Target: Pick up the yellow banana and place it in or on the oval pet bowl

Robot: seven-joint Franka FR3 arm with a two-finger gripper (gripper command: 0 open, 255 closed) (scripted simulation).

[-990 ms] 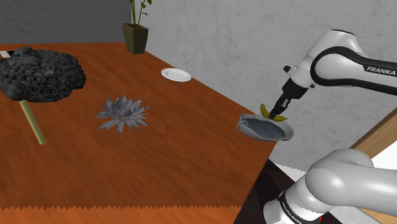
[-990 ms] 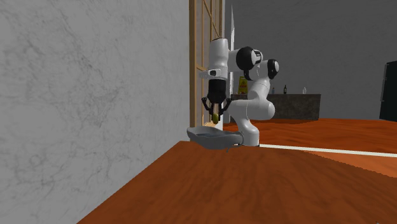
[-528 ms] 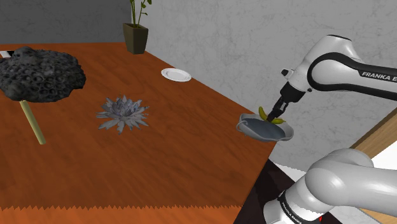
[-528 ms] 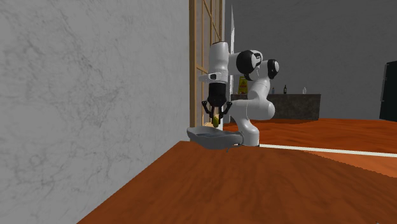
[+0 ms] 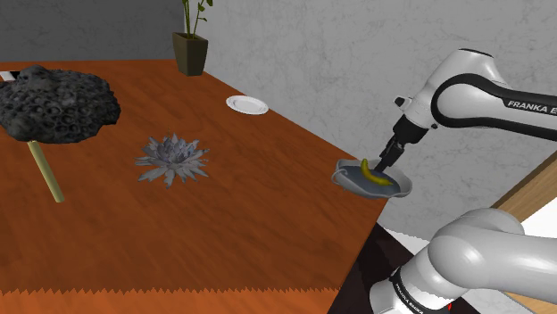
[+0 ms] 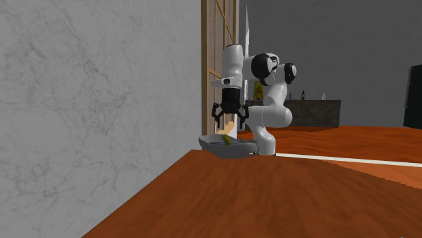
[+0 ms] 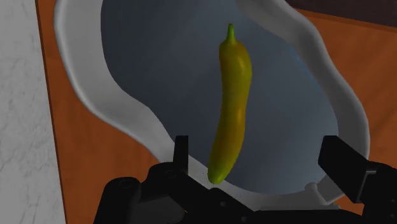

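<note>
1. Banana (image 7: pixel 232 108), yellow with a greenish stem end, lying loose in the grey hollow of the oval pet bowl (image 7: pixel 79 83), directly beneath the claw (image 7: pixel 254 149) and between its fingers (image 7: pixel 181 153), touching neither.
2. Claw spread wide, clasping nothing, hovering just above the bowl's basin.
3. Probably light and fairly firm, yet easily bruised. Smooth, curved skin, apt to swivel or roll if pinched near a tip.
4. Best taken across the thick middle, fingers square to its length, with a gentle squeeze only.
5. From the shoulder view: banana (image 5: pixel 375 175) just under the claw (image 5: pixel 386 161), inside the bowl (image 5: pixel 402 189), apparently right at the corner of the wooden table (image 5: pixel 268 205), though hard to judge how close to the edge.
6. Franka arm (image 5: pixel 473 80) arched high from the stand, forearm sloping down, wrist aiming the claw steeply at the bowl.
7. From the second exterior view: claw (image 6: pixel 228 120) upright, fingers splayed, over banana (image 6: pixel 226 140) and bowl (image 6: pixel 226 149).
8. Placement apparently done, with only a straight lift clear remaining.
</note>
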